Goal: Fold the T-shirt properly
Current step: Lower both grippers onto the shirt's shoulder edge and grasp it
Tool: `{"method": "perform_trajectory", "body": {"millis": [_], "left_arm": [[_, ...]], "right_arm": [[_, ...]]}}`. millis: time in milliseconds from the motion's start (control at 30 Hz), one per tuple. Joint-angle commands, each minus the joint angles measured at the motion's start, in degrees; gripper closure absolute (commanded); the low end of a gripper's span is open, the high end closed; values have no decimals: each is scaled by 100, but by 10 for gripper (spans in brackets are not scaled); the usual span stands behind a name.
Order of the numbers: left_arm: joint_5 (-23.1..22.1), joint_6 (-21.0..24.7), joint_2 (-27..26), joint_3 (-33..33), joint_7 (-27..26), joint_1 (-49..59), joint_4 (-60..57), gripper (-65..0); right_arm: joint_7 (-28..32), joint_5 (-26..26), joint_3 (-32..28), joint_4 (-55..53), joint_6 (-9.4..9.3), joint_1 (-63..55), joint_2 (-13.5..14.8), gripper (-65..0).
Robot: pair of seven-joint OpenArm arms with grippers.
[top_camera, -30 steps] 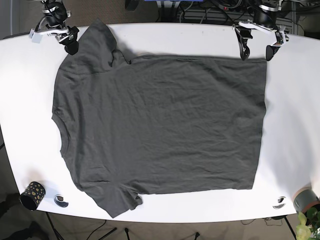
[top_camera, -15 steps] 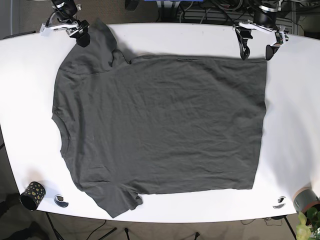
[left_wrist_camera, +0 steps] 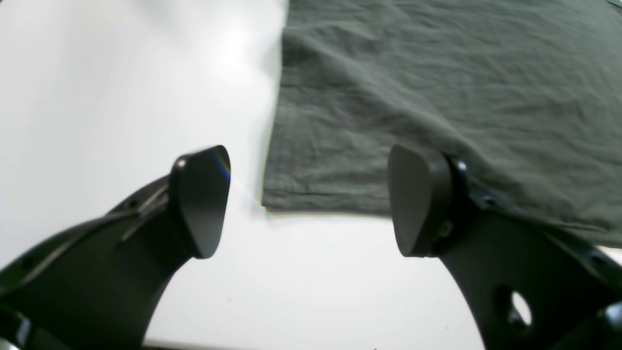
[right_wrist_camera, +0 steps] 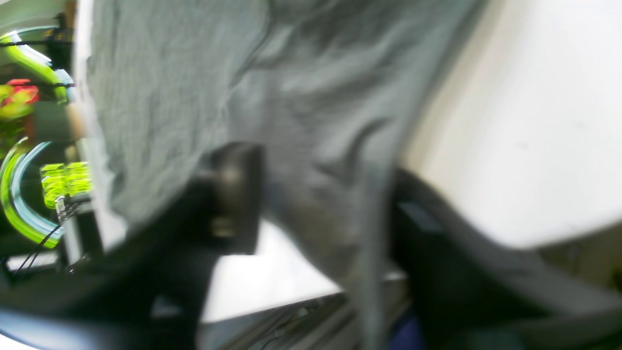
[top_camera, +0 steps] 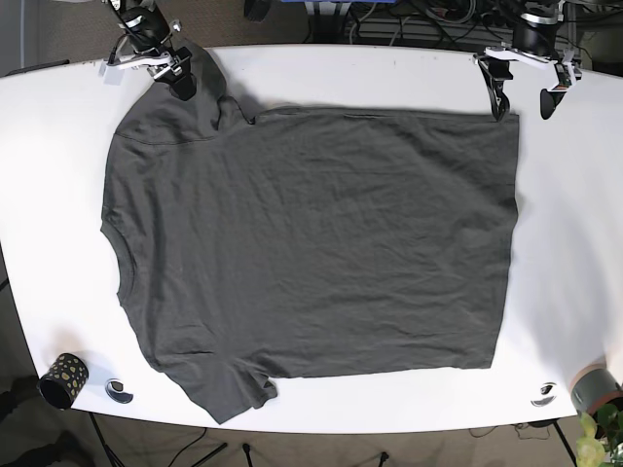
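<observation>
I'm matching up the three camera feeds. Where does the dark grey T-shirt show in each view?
Base: dark grey T-shirt spread flat, filling mid-table.
Left wrist: upper right, its hem corner between the open left gripper.
Right wrist: blurred, upper left to centre.
Shared landmark: white table.

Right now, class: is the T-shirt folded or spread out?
Spread out. The T-shirt lies flat in one layer on the table, both sleeves out, hem straight.
</observation>
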Motion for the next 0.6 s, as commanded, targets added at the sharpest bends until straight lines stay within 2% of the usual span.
{"method": "perform_trajectory", "body": {"millis": [0,67,100,167,233,267,333,400,567], "left_arm": [[-421,-3,-53,-122,76,49,73,-474],[-843,-3,-53,-342,489,40,73,-475],[-1045,-3,-53,-474,700,-3,73,-476],[-1476,-11,-53,-747,1219,-241,73,-478],[-1705,-11,-53,-975,1755,-434,73,-479],[-1766,-11,-53,-1142,2133,-549,73,-479],[-1784,-20,-27,-1327,2555,-689,73,-479],[-1784,-196,-18,-1520,3117,-944,56,-479],[-1801,-873,-9,-1766,3627,-1208,-261,-478]], "right_arm": [[16,21,29,67,67,-29,41,-152],[16,21,29,67,49,-12,41,-36],[16,21,29,76,40,-3,41,0],[16,21,29,84,40,-3,41,0],[16,30,29,93,40,-20,41,0],[16,30,29,93,40,-20,41,0],[16,30,29,93,40,-29,41,0],[16,30,29,93,40,-38,41,0],[16,30,20,234,40,-100,41,0]]}}
